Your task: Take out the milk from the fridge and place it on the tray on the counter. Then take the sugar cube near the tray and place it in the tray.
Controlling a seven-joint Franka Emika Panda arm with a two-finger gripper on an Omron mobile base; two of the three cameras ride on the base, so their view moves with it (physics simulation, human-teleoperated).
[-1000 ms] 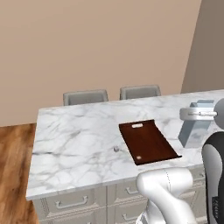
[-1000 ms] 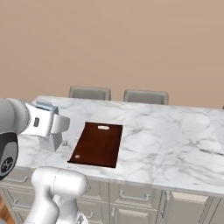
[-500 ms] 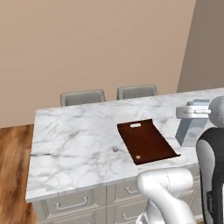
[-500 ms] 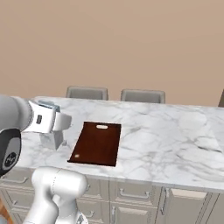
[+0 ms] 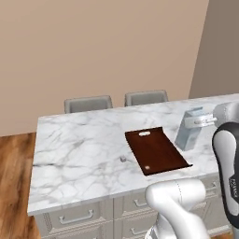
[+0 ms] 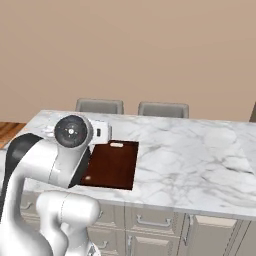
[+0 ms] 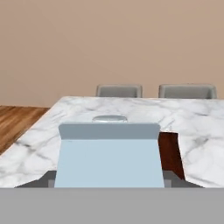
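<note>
Gripper point(image 5: 198, 122) clamps the milk point(image 5: 188, 135): jaws spread to about the carton's width, one finger on each side of its upper part. In the hand view the carton's pale blue face point(image 7: 108, 162) sits between the dark fingertips point(image 7: 43, 179), gabled top ridge uppermost.

Milk upright, long axis vertical, gable up. Left base view: the carton is just beside the tray's point(image 5: 157, 150) right long edge, not over the board. Whether its base touches the counter point(image 5: 79, 149) or is slightly raised cannot be told.

Tray lies flat on the counter, long axis running from the near edge toward the far edge, angled slightly; a pale slot handle at the far short end. Board surface bare.

Sugar cube point(image 5: 123, 159) rests on the marble to the left of the tray, near its left long edge, apart from it.

Counter: white marble with grey veins, beige drawers with metal handles below. Two grey chair backs point(image 5: 88, 103) stand behind its far edge. Plain beige wall beyond; wood floor point(image 5: 14, 182) left of the counter.
</note>
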